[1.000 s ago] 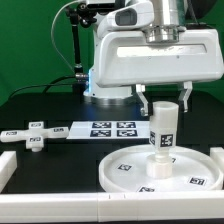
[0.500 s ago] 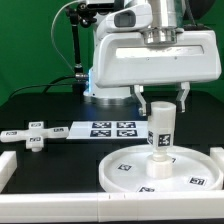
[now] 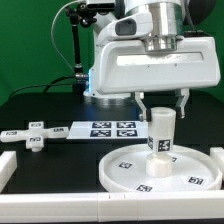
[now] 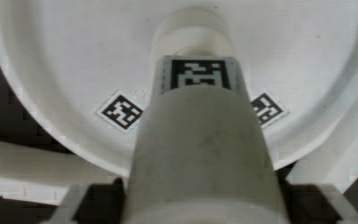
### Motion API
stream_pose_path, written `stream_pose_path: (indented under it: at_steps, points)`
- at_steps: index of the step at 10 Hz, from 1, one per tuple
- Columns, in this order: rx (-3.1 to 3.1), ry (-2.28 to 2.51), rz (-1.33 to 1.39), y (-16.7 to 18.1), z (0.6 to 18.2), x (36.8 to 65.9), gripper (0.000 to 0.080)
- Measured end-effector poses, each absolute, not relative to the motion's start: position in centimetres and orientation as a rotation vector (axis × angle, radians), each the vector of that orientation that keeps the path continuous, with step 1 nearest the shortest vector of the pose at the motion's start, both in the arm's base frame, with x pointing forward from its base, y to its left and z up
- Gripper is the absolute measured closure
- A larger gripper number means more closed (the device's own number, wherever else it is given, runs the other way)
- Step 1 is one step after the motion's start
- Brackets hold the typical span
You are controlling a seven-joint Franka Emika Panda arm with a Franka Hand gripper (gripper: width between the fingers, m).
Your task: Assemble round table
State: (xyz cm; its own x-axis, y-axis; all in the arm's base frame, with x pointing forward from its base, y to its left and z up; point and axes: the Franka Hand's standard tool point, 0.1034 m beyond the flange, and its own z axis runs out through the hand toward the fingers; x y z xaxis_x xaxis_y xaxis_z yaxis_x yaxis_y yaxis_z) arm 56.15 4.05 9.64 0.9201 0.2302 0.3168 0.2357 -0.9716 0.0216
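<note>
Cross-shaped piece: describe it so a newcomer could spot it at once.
Find the black mat, then the marker board lying flat on it. Beside the board's end, toward the exterior view's left, lies the cross-shaped piece: small, white, tagged, the only part with arms.

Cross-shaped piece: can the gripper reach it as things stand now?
Probably not yet: the gripper is shut on the cylinder standing on the round disc. The cross-shaped piece lies uncovered, apart from them.
</note>
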Motion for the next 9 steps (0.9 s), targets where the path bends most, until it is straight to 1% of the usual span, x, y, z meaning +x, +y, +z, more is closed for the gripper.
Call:
stream_pose_path:
  at_steps: [1,7,8,9]
  points:
    - [-3.062,-0.371,-0.498,4.05,9.37,56.08,0.039]
    - [-3.059,-0.374,-0.561,3.89,9.34,56.63,0.039]
    - [-3.059,-0.374,-0.56,3.9,9.3,56.61,0.0367]
    - [-3.059,-0.374,-0.559,3.89,9.27,56.6,0.0234]
